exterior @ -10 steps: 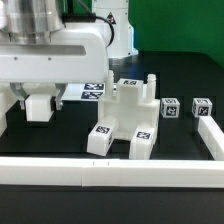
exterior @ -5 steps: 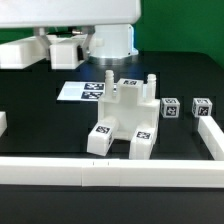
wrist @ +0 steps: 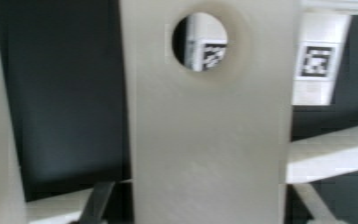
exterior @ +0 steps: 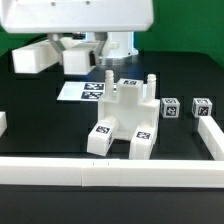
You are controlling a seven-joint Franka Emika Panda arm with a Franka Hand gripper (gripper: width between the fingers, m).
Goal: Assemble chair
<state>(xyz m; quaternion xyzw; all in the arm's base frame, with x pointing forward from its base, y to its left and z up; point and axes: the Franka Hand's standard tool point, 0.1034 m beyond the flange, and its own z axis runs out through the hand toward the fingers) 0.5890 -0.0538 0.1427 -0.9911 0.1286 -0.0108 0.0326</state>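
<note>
Jaws of gripper clamped on a flat white chair panel w/ an oval hole. Open black tabletop on exterior view's left; front border rail and right rail box things in. Joined chair chunk, white w/ b&w tags, sits mid-table, two small cubes near it toward exterior view's right.

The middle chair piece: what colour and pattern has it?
The chair piece is white with black-and-white square tags; exterior view.
</note>
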